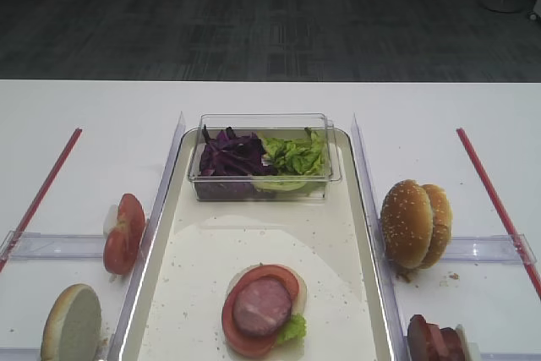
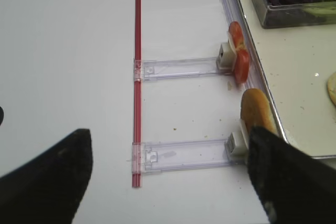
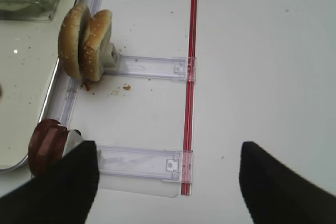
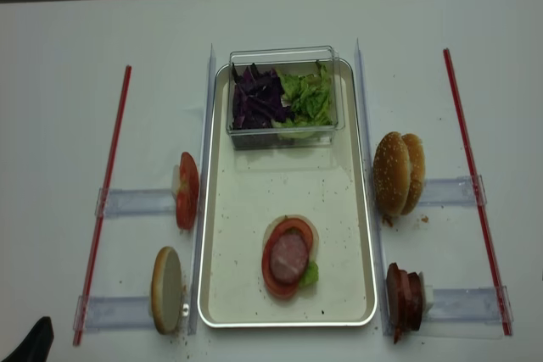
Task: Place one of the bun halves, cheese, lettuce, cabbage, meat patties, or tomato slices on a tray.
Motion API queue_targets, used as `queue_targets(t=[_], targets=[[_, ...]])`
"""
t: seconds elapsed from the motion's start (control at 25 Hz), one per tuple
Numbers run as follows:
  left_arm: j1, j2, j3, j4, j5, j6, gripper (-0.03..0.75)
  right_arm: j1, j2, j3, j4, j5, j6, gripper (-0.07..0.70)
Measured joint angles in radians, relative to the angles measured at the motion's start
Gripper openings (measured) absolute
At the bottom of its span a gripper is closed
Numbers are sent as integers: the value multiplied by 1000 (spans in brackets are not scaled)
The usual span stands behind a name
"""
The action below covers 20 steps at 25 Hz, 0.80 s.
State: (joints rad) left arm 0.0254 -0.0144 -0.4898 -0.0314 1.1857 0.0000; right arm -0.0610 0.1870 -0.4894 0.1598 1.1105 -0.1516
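Note:
The cream tray (image 1: 254, 243) holds a stack: pale bun half, lettuce scrap, tomato slice and a meat patty (image 1: 262, 306) on top. Left of the tray stand tomato slices (image 1: 124, 232) and a cut bun half (image 1: 72, 323) on edge. On the right stand sesame bun halves (image 1: 414, 223) and meat patties (image 1: 435, 340). Cabbage (image 1: 228, 158) and lettuce (image 1: 296, 156) fill a clear box. My right gripper (image 3: 168, 182) is open over bare table, with the patties (image 3: 44, 145) by its left finger. My left gripper (image 2: 168, 182) is open, its right finger beside the bun half (image 2: 257, 114).
The clear box (image 1: 262, 120) sits at the tray's far end. Red strips (image 1: 51, 179) (image 1: 494, 192) run down both sides of the white table. Clear plastic holders (image 4: 136, 203) (image 4: 450, 191) link the strips to the food. Crumbs dot the tray.

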Motion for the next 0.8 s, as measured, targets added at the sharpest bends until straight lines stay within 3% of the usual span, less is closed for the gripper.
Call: queue_targets(t=[0.4,0.8], targets=[[0,0,0,0,0,0,554,0,-185,0,-5,8,-2,572],[0,0,0,0,0,0,554,0,-203,0,-14,14,-2,572]])
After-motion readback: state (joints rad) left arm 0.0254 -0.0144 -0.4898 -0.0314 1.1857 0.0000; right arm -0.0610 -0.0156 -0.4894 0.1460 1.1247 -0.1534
